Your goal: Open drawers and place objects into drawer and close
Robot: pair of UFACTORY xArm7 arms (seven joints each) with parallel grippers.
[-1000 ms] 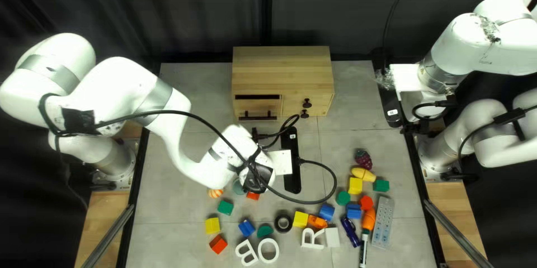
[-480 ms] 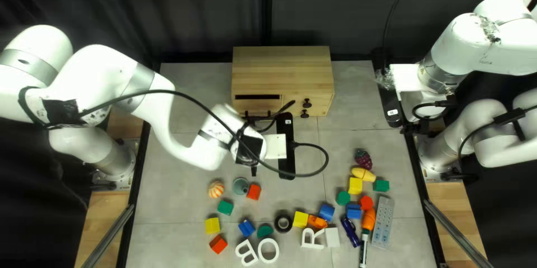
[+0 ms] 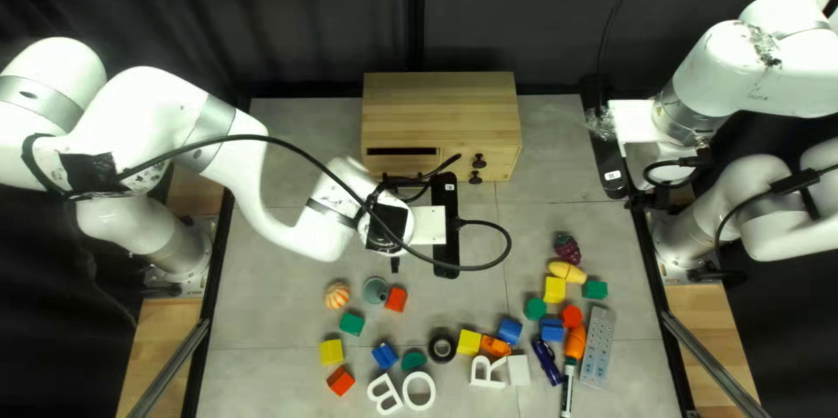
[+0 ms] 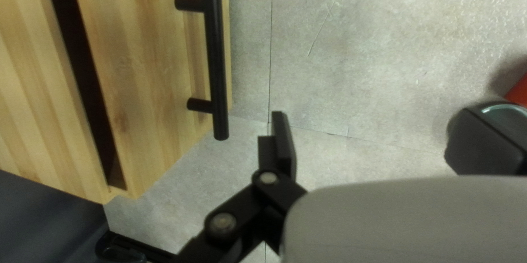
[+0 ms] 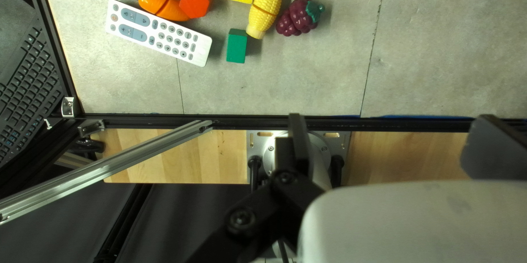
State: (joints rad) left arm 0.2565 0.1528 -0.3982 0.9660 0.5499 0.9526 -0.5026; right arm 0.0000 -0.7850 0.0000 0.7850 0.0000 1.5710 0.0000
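The drawer handle (image 4: 216, 49) could be knocked or missed by the left end effector (image 4: 376, 131) if its approach is misaligned. Both that and the right end effector (image 5: 391, 134) are spread wide, nothing gripped. The pale-grained, wooden drawer (image 4: 137, 71) is housed in the cabinet (image 3: 441, 108), at twelve o'clock on the counter (image 3: 262, 322).

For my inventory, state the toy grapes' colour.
The toy grapes are dark purple, clearest in the right wrist view.

A black handle (image 4: 217, 60) fronts the wooden drawer (image 4: 137, 71).
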